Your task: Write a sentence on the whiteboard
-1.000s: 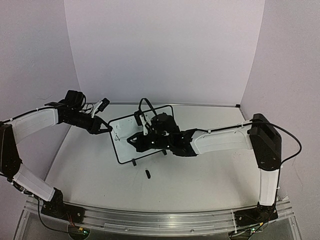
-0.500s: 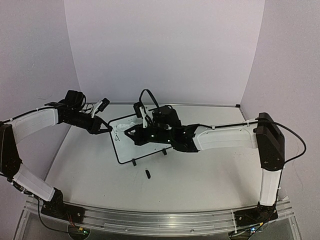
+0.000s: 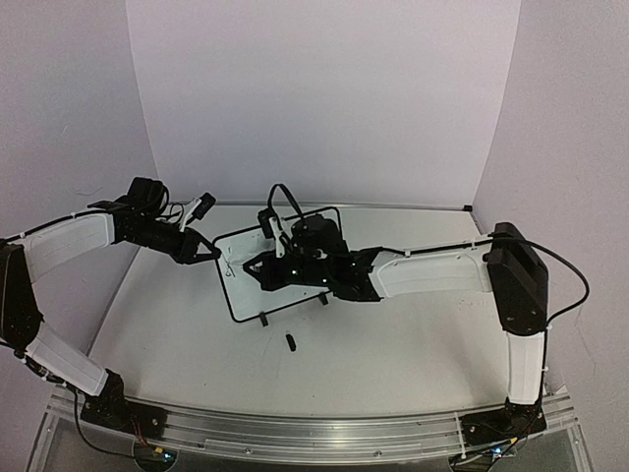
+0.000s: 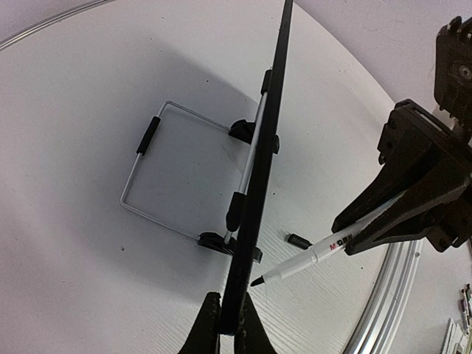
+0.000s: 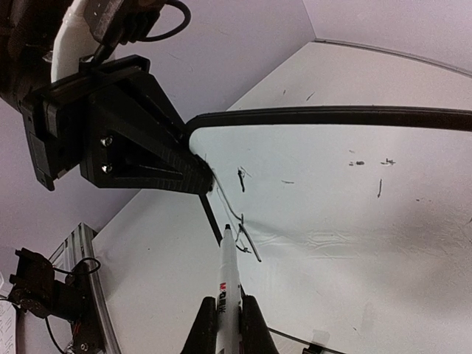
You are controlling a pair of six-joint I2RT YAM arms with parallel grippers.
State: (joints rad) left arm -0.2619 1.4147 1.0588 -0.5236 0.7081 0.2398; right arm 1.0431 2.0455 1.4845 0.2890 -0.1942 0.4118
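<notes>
Clamped tight, both sets of jaws: left gripper (image 3: 208,253) on left edge of 1 whiteboard (image 3: 244,295), right gripper (image 3: 256,270) on 1 marker (image 5: 228,284). Nearest on table (image 3: 393,354): 1 loose black cap (image 3: 291,342), just ahead of board's 2 feet (image 3: 263,320). Marker tip just beside board face, contact unclear, next to a few dark strokes of sentence (image 5: 241,179), unreadable. Behind board: 1 wire stand (image 4: 147,135). Right arm blocking most of board from above.
</notes>
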